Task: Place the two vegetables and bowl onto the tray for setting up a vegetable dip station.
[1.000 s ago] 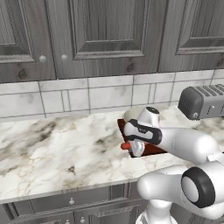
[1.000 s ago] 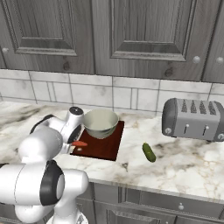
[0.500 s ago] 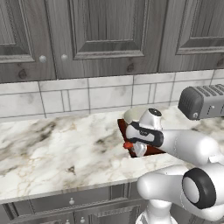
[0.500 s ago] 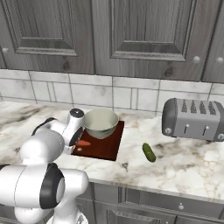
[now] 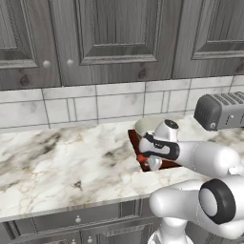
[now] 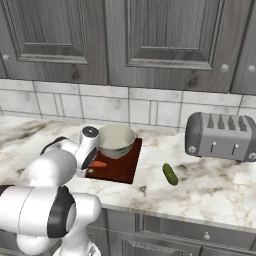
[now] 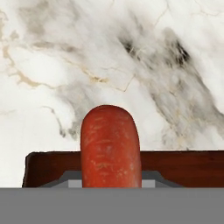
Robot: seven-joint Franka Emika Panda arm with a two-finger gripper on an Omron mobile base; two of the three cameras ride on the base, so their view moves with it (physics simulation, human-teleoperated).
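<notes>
Presently, findings:
Gripper [image 6: 94, 162]: clamped on the carrot [image 7: 110, 146], long axis running out ahead of the hand.
Tray [image 6: 125, 167]: directly beneath; bowl [image 6: 116, 140] on it.
Cucumber [image 6: 170, 174]: on the counter, right of the tray.

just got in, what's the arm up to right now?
The gripper is shut on the carrot and holds it low over the near-left part of the tray. The bowl already sits on the tray's back half. The cucumber lies on the counter between the tray and the toaster, untouched.
</notes>
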